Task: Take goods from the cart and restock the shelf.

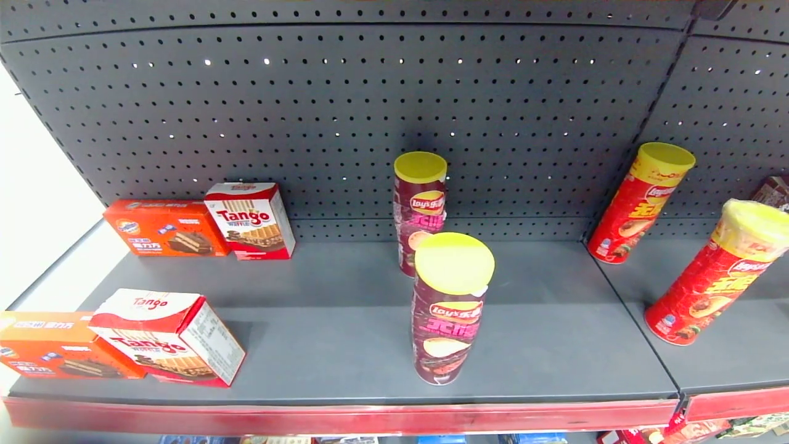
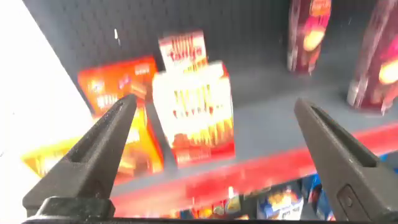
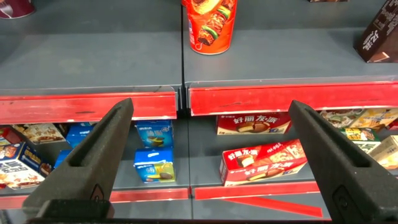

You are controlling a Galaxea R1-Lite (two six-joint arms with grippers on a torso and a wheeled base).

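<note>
The left end effector [image 2: 214,102] hangs in front of the shelf [image 1: 345,290], its two dark fingers [image 2: 93,162] spread wide and nothing held between them. Dead ahead of it, framed in that gap, stands the front wafer box [image 2: 196,112], upright near the shelf's red edge strip [image 1: 345,416]. Straight behind that box, farther from the end effector, is the rear wafer box [image 2: 182,50], close to the pegboard back panel [image 1: 345,111]. Just beside the wafer boxes, on the end effector's left, lie the front orange box [image 2: 143,149] and the rear orange box [image 2: 118,81]. Off to its right along the same shelf stand the front maroon can [image 2: 376,62] and, deeper in, the rear maroon can [image 2: 309,34], both upright, with yellow lids in the head view.

Over to the right end effector [image 3: 209,104]: it too is wide open and empty, held about level with the red edge strip. Beyond it, up on the shelf and just past the seam between the two bays, stands one red can. The head view shows a front red can [image 1: 715,277] and a rear red can [image 1: 638,203] in that bay, and which of them this is cannot be told. Farther to the end effector's right on the same level sits a dark box [image 3: 376,34]. Below the strip, on a lower shelf [image 3: 249,191], are red snack boxes [image 3: 264,163] and blue cartons [image 3: 154,171].
</note>
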